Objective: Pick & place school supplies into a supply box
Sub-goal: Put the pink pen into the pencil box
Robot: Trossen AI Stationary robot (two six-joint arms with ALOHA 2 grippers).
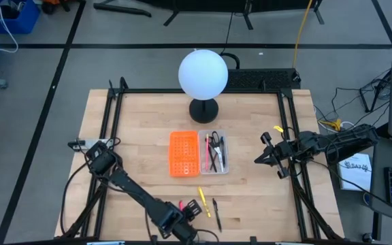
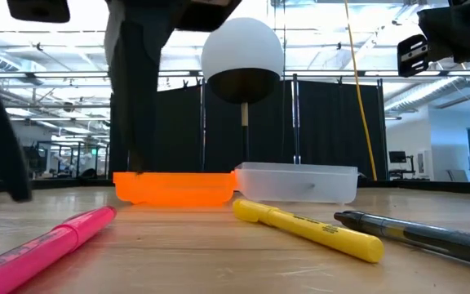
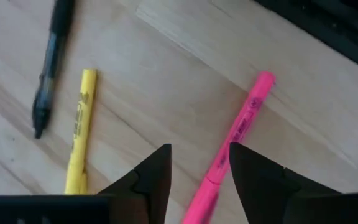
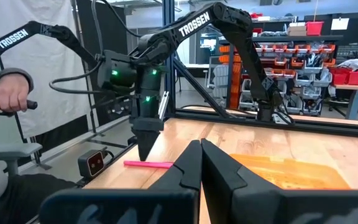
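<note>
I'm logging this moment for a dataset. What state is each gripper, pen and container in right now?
left gripper: open, above the pink highlighter.
right gripper: shut, empty, raised at the table's right edge.
pink highlighter: lying on the table.
yellow highlighter: lying on the table.
black pen: lying on the table.
supply box: holding several supplies.
orange tray: beside the box.

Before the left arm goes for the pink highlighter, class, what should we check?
1. Left gripper fingers open: ok.
2. Pink highlighter between the fingers: ok; height above it, a few centimetres.
3. Yellow highlighter and black pen lying apart from it: ok.
4. Supply box has room left: ok, some pens inside.
5. Right gripper away from the box: ok, shut, beside the table's right edge.
</note>
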